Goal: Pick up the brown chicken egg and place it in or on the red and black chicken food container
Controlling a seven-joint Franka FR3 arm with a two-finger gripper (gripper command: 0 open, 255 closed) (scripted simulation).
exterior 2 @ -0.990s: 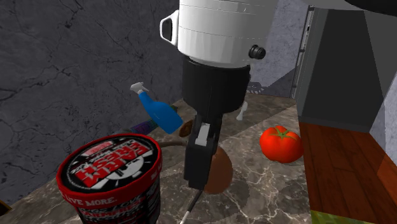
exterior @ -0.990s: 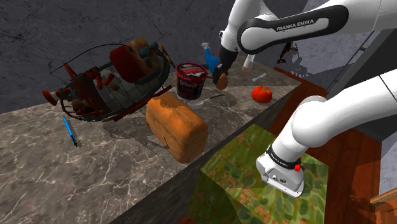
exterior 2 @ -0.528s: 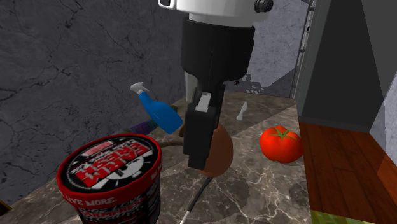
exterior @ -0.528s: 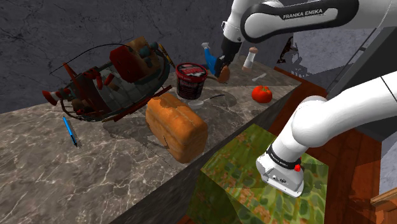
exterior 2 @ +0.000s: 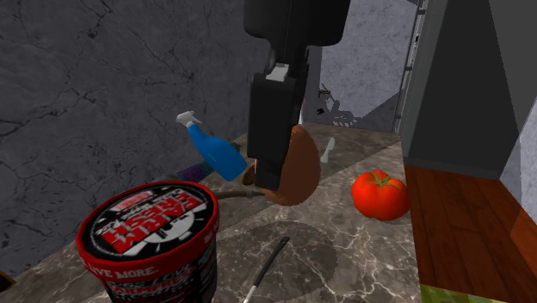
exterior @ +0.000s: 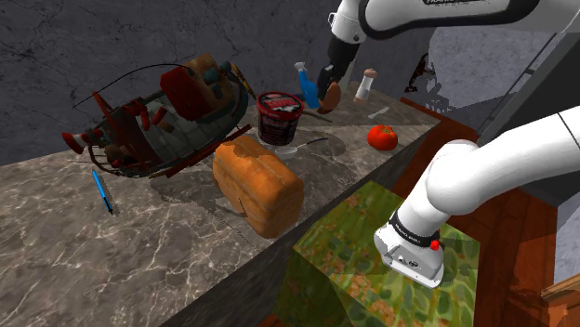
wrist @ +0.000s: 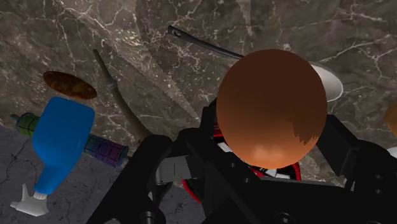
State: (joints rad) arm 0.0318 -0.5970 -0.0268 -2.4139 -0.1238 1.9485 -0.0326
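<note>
Black gripper is pinching the brown egg, hanging clear above the marble counter, near the red and black container.

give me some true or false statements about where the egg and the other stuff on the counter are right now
1. The brown egg is clasped in the jaws, clear of the marble counter. True.
2. The egg sits on the red and black container. False: it hangs in the air, off to the second exterior view's right of the container.
3. The tomato lies on the counter. True.
4. The blue pen lies right beside the tomato. False: it lies far from it, toward the shoulder view's left end of the counter.
</note>
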